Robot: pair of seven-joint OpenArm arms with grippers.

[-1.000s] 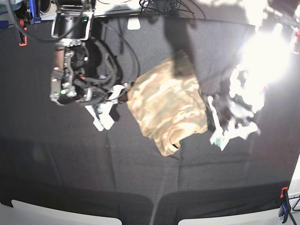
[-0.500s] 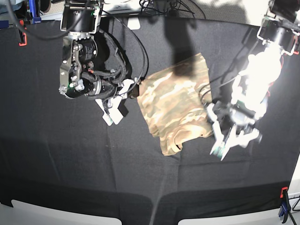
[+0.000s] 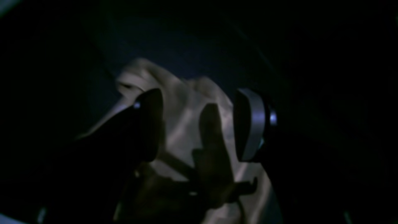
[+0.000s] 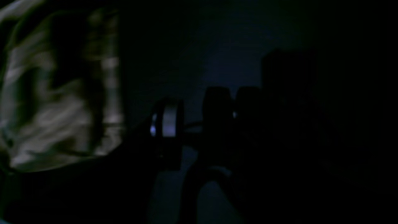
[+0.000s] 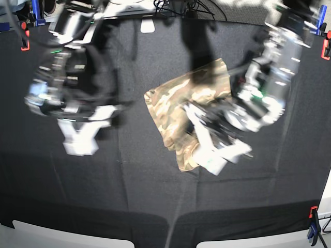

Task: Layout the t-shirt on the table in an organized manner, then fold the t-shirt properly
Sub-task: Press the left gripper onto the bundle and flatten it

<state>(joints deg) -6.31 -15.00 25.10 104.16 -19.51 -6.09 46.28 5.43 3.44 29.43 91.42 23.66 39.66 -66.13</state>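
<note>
A black-covered table (image 5: 129, 191) stretches beneath two robot arms, the left gripper (image 5: 207, 139) poised over a bundled camouflage t-shirt (image 5: 168, 111) near the middle of the cloth, its fingers (image 3: 250, 124) about half open. Well apart from the garment, on the other side, the right gripper (image 4: 192, 121) hangs over bare black cloth, its fingers parted with nothing between them, the arm blurred in the base view.
</note>
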